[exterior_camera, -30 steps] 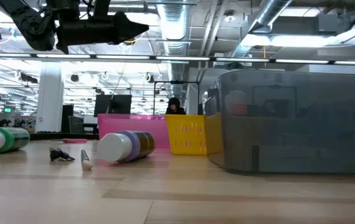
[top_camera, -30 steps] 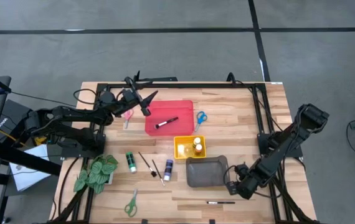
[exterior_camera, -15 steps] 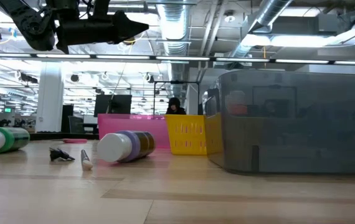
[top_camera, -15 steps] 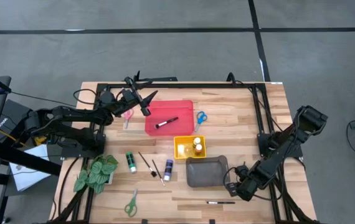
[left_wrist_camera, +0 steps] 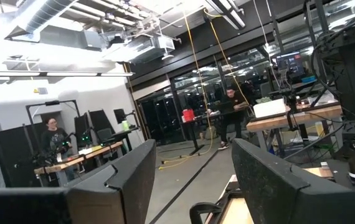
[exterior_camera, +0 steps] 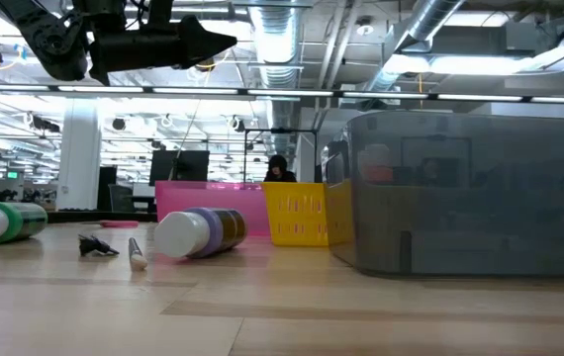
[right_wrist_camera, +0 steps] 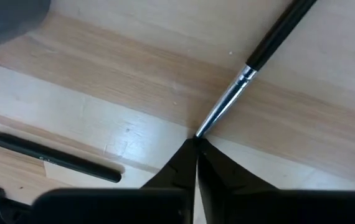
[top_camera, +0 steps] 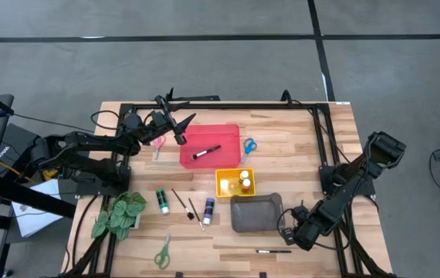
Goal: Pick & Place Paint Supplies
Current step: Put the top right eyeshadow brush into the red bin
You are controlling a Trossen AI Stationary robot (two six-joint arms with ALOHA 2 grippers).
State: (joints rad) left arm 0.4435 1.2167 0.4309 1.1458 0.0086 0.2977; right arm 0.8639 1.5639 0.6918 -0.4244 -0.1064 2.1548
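Observation:
My right gripper (top_camera: 293, 233) is low over the table's near right part, beside the grey tray (top_camera: 256, 213), and is shut on a thin black-handled paintbrush (right_wrist_camera: 252, 62). A second paintbrush (top_camera: 272, 251) lies flat on the table close by. My left gripper (top_camera: 184, 129) hangs open and empty, raised above the far left corner of the red tray (top_camera: 220, 135). A dark brush (top_camera: 206, 152) lies in the red tray. Small bottles (top_camera: 244, 182) stand in the yellow tray. A green bottle (top_camera: 162, 201), a purple bottle (top_camera: 208, 210) and two brushes (top_camera: 181, 202) lie on the table. My right gripper has the paintbrush by its bristle tip (right_wrist_camera: 201, 132), just below the silver ferrule, pinched at the very ends of the two shut fingers (right_wrist_camera: 180, 163). The brush runs at a slant from the fingers, not along their line. I cannot tell whether its handle rests on the table.
Pink scissors (top_camera: 157, 147) and blue scissors (top_camera: 248, 145) lie either side of the red tray, and green scissors (top_camera: 162, 252) lie near the front edge. The leafy plant (top_camera: 120, 215) sits at the near left. A black frame rail runs round the table. A person stands far behind.

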